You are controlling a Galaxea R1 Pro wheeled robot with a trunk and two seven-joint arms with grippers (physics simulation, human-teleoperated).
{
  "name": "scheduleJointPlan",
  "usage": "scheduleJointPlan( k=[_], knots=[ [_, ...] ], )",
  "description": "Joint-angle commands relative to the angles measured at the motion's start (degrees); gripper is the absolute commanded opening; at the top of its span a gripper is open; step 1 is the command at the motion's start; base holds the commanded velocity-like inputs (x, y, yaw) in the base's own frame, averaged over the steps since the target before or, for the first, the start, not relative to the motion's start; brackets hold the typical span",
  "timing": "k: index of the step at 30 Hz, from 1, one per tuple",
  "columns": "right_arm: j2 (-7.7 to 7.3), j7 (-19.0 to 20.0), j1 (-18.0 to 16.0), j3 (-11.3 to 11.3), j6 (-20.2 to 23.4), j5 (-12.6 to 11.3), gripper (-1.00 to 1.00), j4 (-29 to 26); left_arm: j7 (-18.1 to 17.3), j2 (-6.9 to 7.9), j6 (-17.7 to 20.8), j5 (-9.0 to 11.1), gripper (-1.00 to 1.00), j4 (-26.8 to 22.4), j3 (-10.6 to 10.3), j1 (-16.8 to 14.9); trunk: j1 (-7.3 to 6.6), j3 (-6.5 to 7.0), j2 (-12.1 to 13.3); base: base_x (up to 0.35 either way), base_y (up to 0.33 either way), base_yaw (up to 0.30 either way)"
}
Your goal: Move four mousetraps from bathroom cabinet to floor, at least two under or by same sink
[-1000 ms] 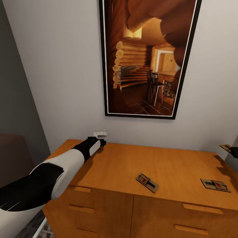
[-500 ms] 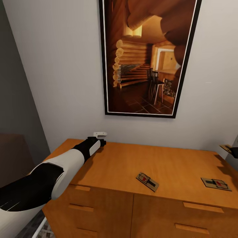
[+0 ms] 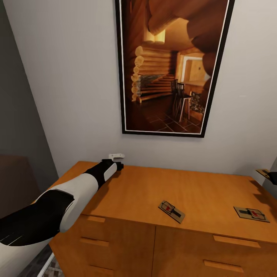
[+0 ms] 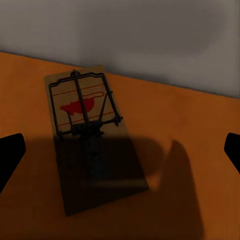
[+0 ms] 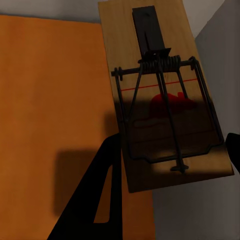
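Right wrist: mousetrap (image 5: 165,100) between jaws

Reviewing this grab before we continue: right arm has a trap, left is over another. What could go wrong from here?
1. The right gripper seems to pinch its mousetrap across the wire side; the board juts far past the fingers and could pivot or slip in transit.
2. The left gripper is open above a mousetrap lying askew near the wall; closing could push it aside.
3. Two more mousetraps lie near the cabinet front edge, easily knocked off.
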Motion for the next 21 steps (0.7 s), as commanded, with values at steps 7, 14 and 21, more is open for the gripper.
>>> scheduleJointPlan(
  k=[7,14,21],
  knots=[
    [-0.08,-0.3,-0.1,0.2,0.2,-0.5,-1.0,0.0,0.4,0.0,0.3,0.6,1.0,0.0,-0.4,0.0,0.0,-0.07,0.0,0.0,0.0,0.0],
    [-0.15,-0.3,-0.1,0.2,0.2,-0.5,-1.0,0.1,2.9,0.0,0.2,2.4,1.0,0.1,-0.3,0.0,0.0,-0.07,0.0,0.0,0.0,0.0],
    [-0.1,-0.3,-0.1,0.2,0.2,-0.5,-1.0,0.1,6.3,0.0,0.2,4.7,1.0,0.0,-0.2,0.0,0.0,-0.07,0.0,0.0,0.0,0.0]
  ],
)
